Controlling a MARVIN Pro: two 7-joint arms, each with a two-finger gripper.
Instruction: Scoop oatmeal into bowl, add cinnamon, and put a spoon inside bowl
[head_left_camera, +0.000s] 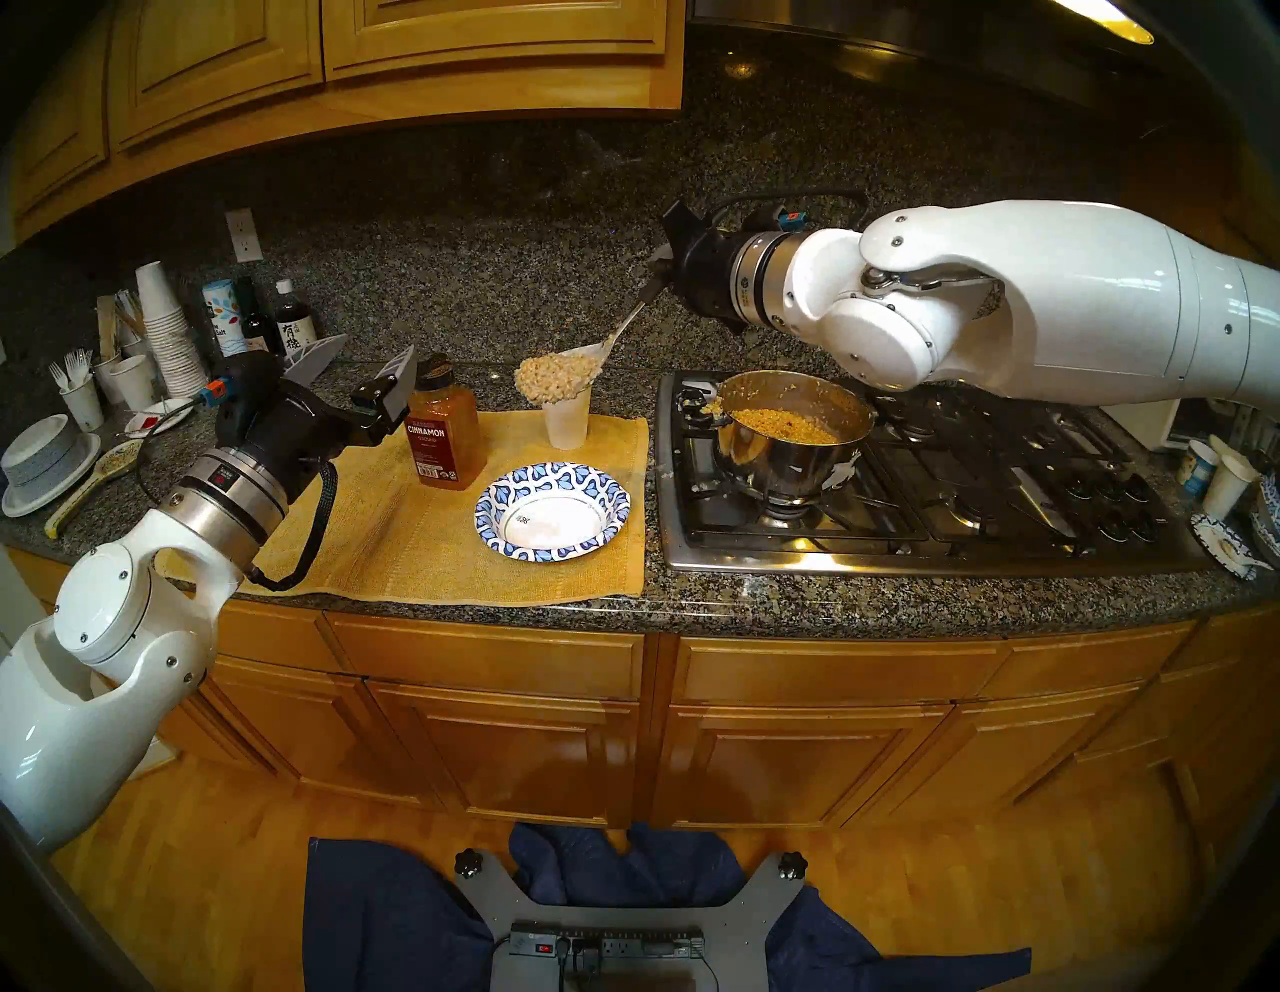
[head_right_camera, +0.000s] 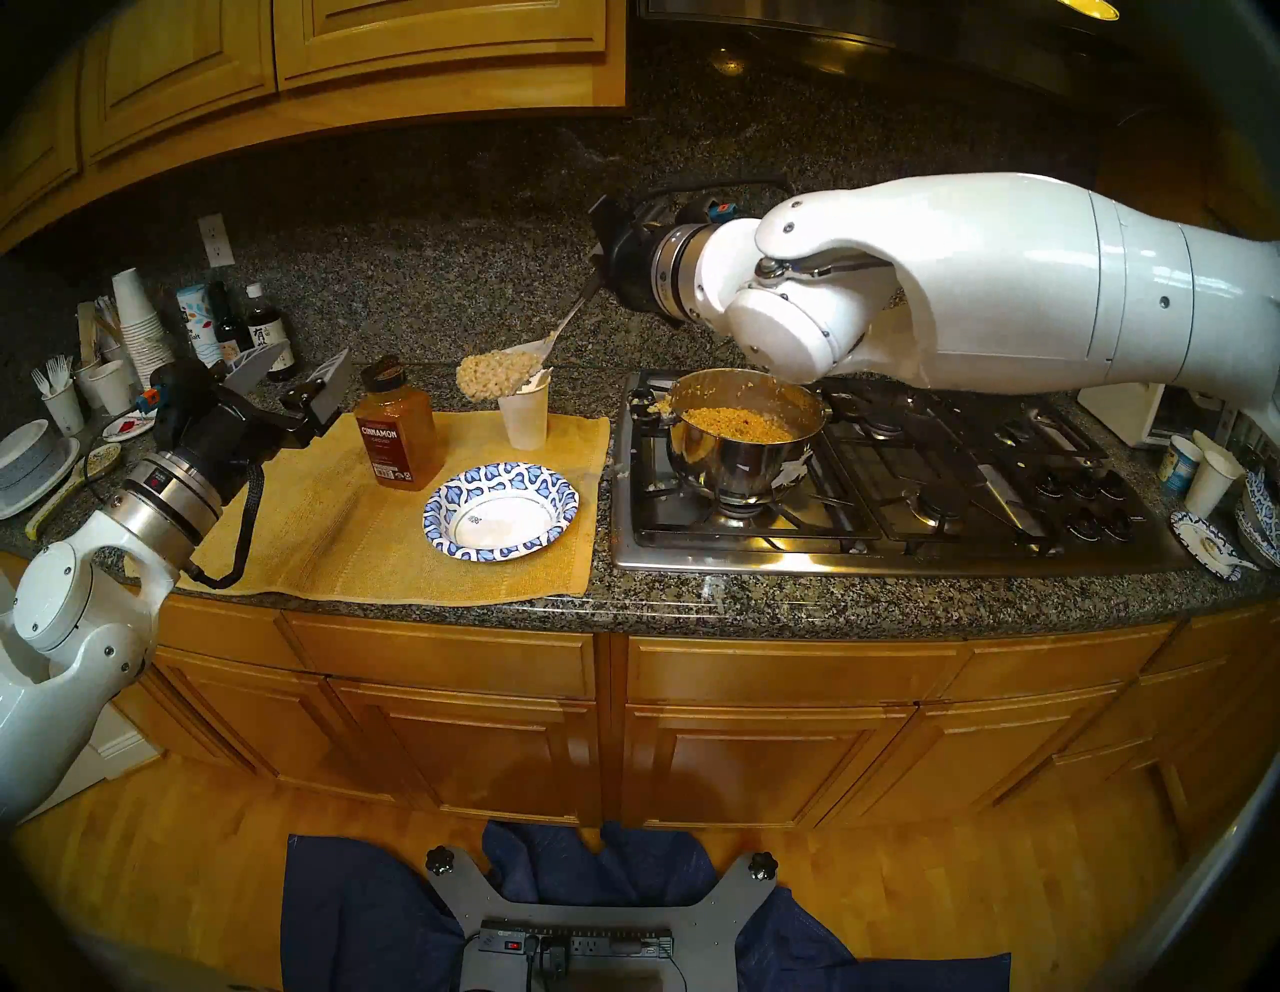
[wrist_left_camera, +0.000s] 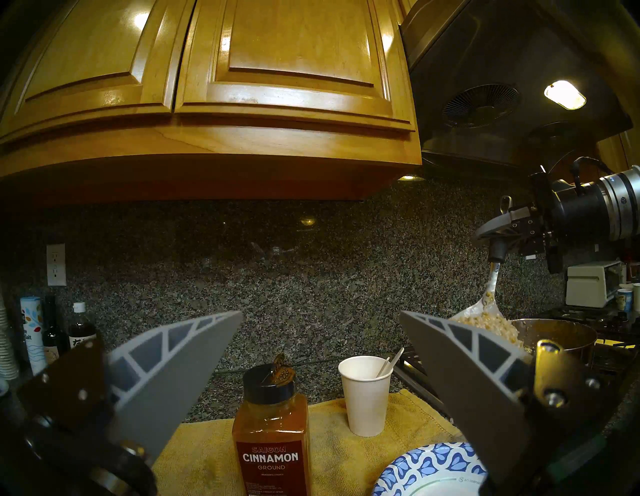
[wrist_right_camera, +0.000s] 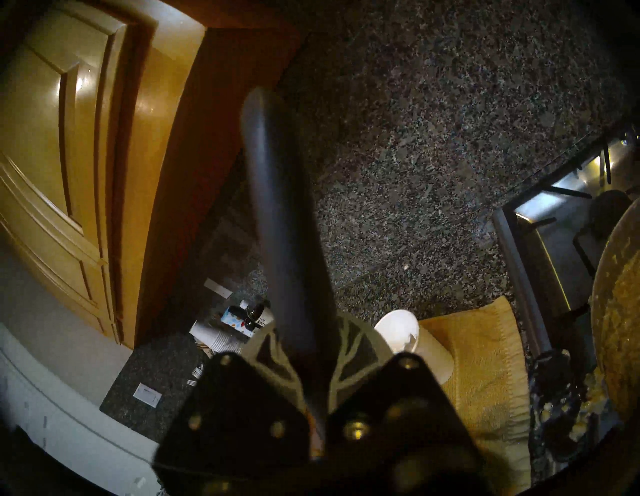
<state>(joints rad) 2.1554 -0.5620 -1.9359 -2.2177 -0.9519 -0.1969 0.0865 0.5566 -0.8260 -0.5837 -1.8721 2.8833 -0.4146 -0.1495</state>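
My right gripper (head_left_camera: 668, 267) is shut on the dark handle (wrist_right_camera: 277, 207) of a metal serving spoon (head_left_camera: 623, 329). Its bowl carries a heap of oatmeal (head_left_camera: 554, 377), hanging above a white paper cup (head_left_camera: 568, 419). More oatmeal (head_left_camera: 786, 424) fills the steel pot (head_left_camera: 789, 471). The blue-and-white paper bowl (head_left_camera: 526, 481) lies empty on the yellow cloth. The cinnamon bottle (head_left_camera: 441, 433) stands upright to its left, its cap flap raised. A thin white plastic spoon (wrist_left_camera: 391, 360) leans in the cup. My left gripper (head_left_camera: 377, 350) is open, just left of the cinnamon and holding nothing.
The pot stands on the front left burner of a gas stove (head_left_camera: 970, 499). The yellow cloth (head_left_camera: 415, 547) covers the granite counter. Stacked paper cups (head_left_camera: 166, 325), dark bottles (head_left_camera: 294, 325) and grey bowls (head_left_camera: 48, 457) crowd the far left. Wooden cabinets (wrist_left_camera: 277, 86) hang overhead.
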